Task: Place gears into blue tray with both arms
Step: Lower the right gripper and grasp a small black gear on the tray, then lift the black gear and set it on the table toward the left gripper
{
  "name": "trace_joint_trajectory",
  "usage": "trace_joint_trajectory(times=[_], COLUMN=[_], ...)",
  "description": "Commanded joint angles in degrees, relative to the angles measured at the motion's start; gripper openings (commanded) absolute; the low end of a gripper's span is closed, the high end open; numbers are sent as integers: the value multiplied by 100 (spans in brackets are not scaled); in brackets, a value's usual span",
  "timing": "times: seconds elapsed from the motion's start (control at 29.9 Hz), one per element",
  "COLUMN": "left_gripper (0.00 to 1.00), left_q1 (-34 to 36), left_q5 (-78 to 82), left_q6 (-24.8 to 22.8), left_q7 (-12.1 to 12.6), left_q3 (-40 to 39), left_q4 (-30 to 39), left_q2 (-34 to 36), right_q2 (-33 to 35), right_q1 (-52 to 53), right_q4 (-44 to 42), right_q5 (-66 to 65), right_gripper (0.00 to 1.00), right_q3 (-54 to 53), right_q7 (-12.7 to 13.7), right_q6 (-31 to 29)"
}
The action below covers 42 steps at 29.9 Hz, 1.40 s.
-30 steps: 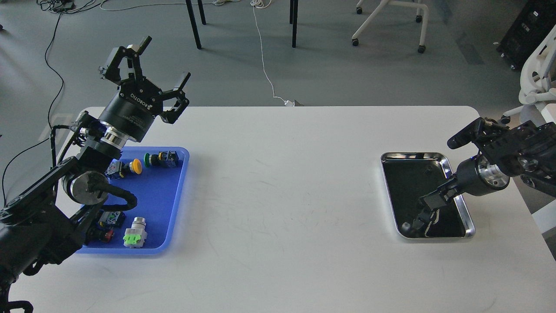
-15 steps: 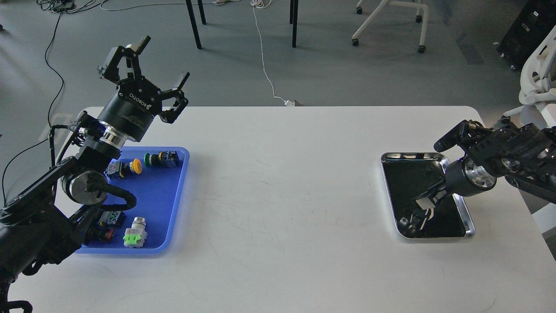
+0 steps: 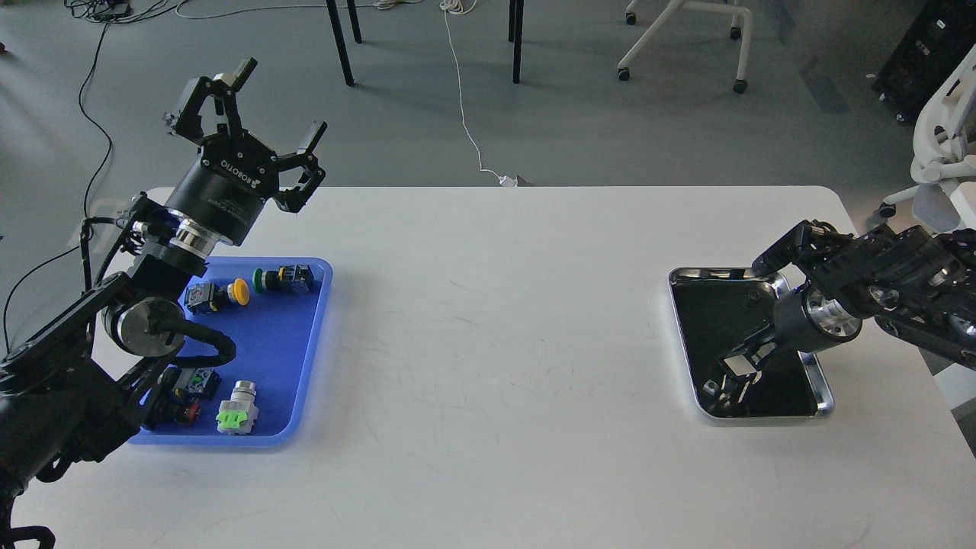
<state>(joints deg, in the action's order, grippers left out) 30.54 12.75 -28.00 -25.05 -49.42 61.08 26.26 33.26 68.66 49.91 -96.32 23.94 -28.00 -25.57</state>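
Observation:
The blue tray (image 3: pixel 268 352) lies at the table's left, and it holds only coloured push-button switches (image 3: pixel 284 278). My left gripper (image 3: pixel 279 102) hangs open and empty in the air above the tray's far left corner, fingers pointing up and away. My right gripper (image 3: pixel 732 367) reaches down and left into the shiny steel tray (image 3: pixel 820 381). Its fingers are low over the dark mirror-like bottom. They are too dark for me to tell whether they are apart or holding anything. A tiny dark speck (image 3: pixel 751 299) near the steel tray's far side may be a gear. No gear shows in the blue tray.
A yellow-capped switch (image 3: pixel 221 293), a green and white one (image 3: pixel 238 412) and a red one (image 3: pixel 183 398) lie in the blue tray, partly behind my left arm. The white table (image 3: pixel 496 343) stretches between the two trays. Chair legs and cables are on the floor beyond.
My right gripper has moved left and farther over the steel tray, still low. My left gripper has drifted slightly left and up, still open.

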Motion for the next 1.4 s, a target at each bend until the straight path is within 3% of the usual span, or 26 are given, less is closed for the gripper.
trace_joint_trajectory(times=[0.0, 0.27, 0.7, 1.0, 1.37], left_gripper=[98, 98, 98, 98, 98], left_q1=[-4, -4, 5, 5, -4], left_q5=[-1, -1, -1, -1, -1], left_q6=[0, 0, 0, 0, 0], left_q7=[0, 0, 0, 0, 0], left_q3=[-7, -7, -33, -42, -103], left_q4=[0, 0, 0, 88, 88], left_q2=[11, 11, 11, 37, 37], right_q2=[5, 5, -30, 23, -82], right_q1=[-54, -72, -72, 226, 1545], right_q4=[1, -8, -61, 35, 1002], right_q5=[-1, -1, -1, 34, 509], right_gripper=[61, 53, 18, 17, 18], right_q3=[5, 5, 76, 67, 76], right_q7=[0, 0, 0, 0, 0], right_q6=[17, 87, 87, 87, 8])
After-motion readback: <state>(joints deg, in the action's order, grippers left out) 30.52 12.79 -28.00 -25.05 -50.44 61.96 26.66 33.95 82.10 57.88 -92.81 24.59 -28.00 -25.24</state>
